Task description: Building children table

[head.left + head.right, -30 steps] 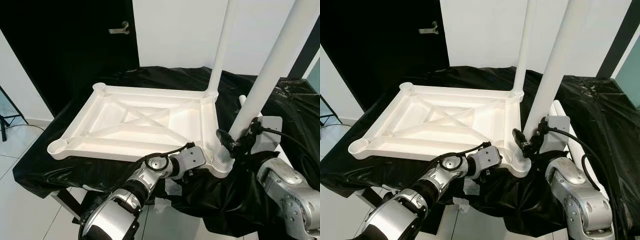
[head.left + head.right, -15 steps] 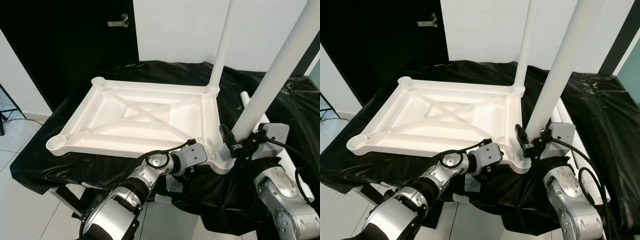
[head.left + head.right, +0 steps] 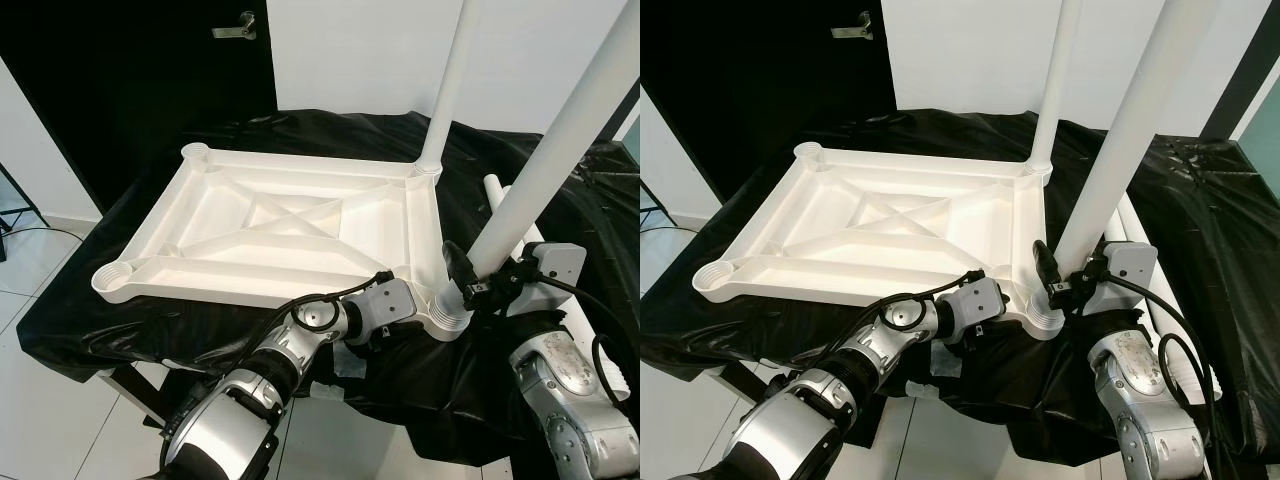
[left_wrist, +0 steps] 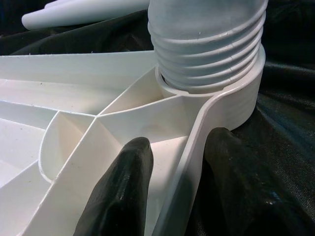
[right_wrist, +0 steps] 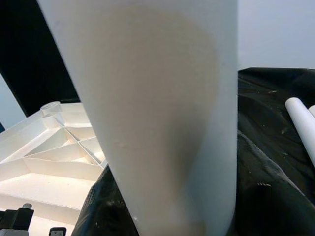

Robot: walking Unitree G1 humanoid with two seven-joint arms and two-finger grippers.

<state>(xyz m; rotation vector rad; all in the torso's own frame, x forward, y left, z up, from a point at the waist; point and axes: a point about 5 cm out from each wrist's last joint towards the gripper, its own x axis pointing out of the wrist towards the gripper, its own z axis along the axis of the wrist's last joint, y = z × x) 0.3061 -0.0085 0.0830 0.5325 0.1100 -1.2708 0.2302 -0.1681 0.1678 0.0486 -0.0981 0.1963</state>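
the tabletop (image 3: 290, 225) lies upside down across the middle of the frame on a black sheet (image 3: 560, 200). we see two white legs standing in its right corners, the far leg (image 3: 447, 85) at upper centre and the near leg (image 3: 560, 140) at right. our left gripper (image 4: 172, 191) pinches the tabletop's rim beside the near socket (image 4: 236, 93), one finger (image 4: 123, 191) inside, one outside. our right gripper (image 3: 470, 285) is closed round the near leg's base. spare legs (image 3: 495, 190) lie at right.

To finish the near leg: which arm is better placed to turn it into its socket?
Probably the right: right gripper already clasps the near leg, while left gripper pinches the tabletop rim.
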